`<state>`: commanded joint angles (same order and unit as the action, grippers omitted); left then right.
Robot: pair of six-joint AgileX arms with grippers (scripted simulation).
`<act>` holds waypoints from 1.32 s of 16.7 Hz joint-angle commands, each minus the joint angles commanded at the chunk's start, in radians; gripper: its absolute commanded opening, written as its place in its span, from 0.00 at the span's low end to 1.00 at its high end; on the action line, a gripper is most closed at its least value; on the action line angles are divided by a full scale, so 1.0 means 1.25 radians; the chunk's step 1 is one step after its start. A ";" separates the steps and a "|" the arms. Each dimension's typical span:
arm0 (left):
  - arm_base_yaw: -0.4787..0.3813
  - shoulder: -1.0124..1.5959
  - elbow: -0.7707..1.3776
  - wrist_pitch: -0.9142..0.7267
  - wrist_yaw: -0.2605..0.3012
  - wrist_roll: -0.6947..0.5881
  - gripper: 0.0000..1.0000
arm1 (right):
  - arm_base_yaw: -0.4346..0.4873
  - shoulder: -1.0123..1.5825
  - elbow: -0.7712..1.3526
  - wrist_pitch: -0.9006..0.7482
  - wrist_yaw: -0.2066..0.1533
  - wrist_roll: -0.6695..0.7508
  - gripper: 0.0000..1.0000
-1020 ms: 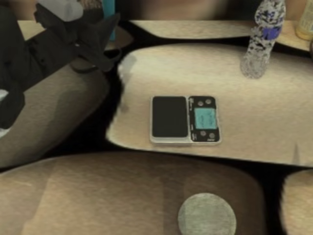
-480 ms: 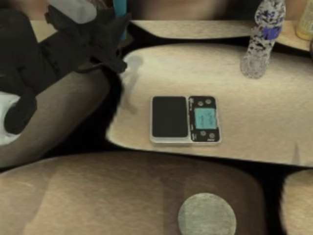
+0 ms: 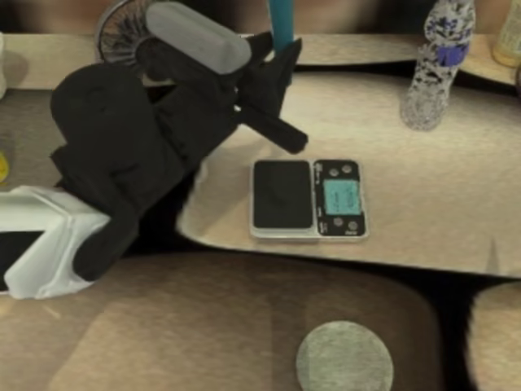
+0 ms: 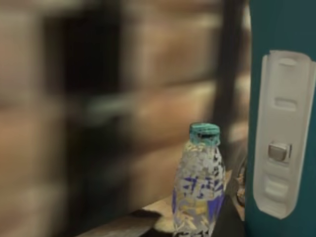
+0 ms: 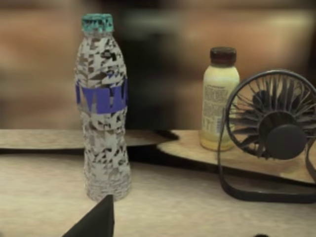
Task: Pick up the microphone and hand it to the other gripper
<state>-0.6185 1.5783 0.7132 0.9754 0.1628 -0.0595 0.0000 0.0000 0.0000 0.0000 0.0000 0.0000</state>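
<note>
Gripping the microphone (image 3: 282, 24) by its teal handle, it seems, the left gripper (image 3: 273, 61) hangs over the table's (image 3: 423, 187) back middle, behind the scale (image 3: 308, 199). Open tabletop separates it from the water bottle (image 3: 435, 65) at right.

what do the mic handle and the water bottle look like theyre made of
The microphone handle looks like smooth teal plastic, matte, with a moulded white switch strip set into it. The water bottle looks like clear thin plastic: see-through body, teal screw cap, blue label band. Both are rendered, so these are guesses.
</note>
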 joint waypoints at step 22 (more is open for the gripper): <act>-0.006 -0.001 -0.001 0.003 -0.006 -0.001 0.00 | 0.174 0.440 0.276 0.162 -0.162 -0.016 1.00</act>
<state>-0.6257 1.5769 0.7117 0.9791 0.1556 -0.0613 0.2176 0.5502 0.3454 0.2023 -0.2028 -0.0200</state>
